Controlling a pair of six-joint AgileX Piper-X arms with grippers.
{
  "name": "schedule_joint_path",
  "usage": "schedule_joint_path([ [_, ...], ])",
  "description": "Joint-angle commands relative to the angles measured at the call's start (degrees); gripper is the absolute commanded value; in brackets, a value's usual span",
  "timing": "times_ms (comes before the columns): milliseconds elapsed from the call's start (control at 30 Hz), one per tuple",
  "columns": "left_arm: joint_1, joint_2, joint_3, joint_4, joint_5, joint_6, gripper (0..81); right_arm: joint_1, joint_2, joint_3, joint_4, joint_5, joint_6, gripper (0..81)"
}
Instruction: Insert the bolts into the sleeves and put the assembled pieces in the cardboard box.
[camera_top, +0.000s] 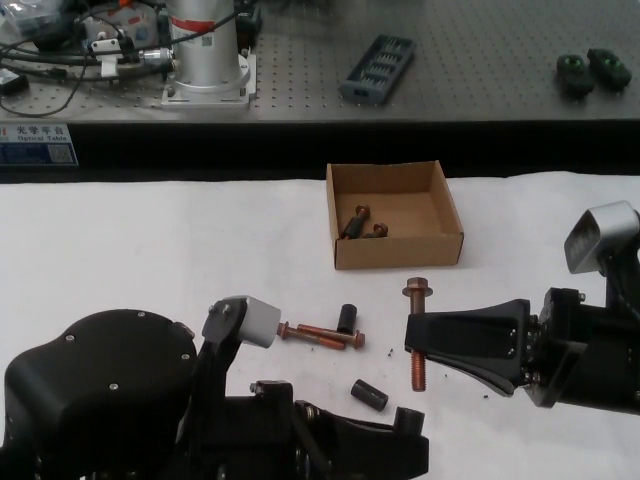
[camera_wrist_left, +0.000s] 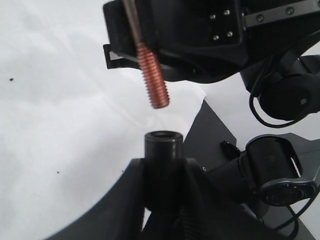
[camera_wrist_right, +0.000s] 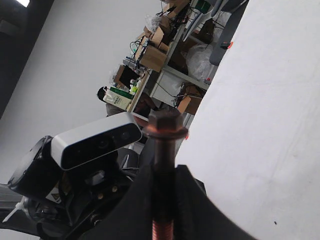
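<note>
Left gripper (camera_wrist_left: 162, 182) pinches the black sleeve (camera_wrist_left: 162, 150) upright, right gripper (camera_top: 414, 345) pinches the copper bolt (camera_wrist_left: 153, 77) just above it. Bolt's tilted, so threads might snag the rim.

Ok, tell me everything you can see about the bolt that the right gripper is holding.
The bolt is copper-coloured and looks like metal, with a flanged hex head, a smooth shank and a threaded tip. It hangs roughly upright, head up, above the white-covered bench, clamped at mid-shank by the right gripper. Its tip sits just above, not touching, the open end of the black sleeve held by the left gripper.
</note>
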Motion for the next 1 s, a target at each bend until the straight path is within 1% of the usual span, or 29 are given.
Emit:
schedule_joint_path([
  [0,-0.32,-0.62,-0.57,-0.64,-0.51,-1.18,6.2,0.17,0.02,-0.13,-1.13,-0.98,-0.03,4.3],
  [200,-0.32,-0.62,-0.57,-0.76,-0.64,-2.45,6.2,0.17,0.02,-0.13,-1.13,-0.98,0.62,4.3],
  [333,-0.32,-0.62,-0.57,-0.97,-0.84,-3.5,6.2,2.32,0.02,-0.13,-1.13,0.0,1.08,4.3],
  [500,-0.32,-0.62,-0.57,-1.17,2.07,-2.67,6.2,4.8,0.02,-0.13,-1.13,1.57,0.83,4.3],
  [733,-0.32,-0.62,-0.57,-1.17,2.06,-1.98,6.2,4.83,0.02,-0.13,-1.13,1.87,0.83,4.3],
  [967,-0.32,-0.62,-0.57,-1.17,0.44,-2.33,6.2,4.68,0.02,-0.13,-1.13,2.99,0.37,4.3],
])
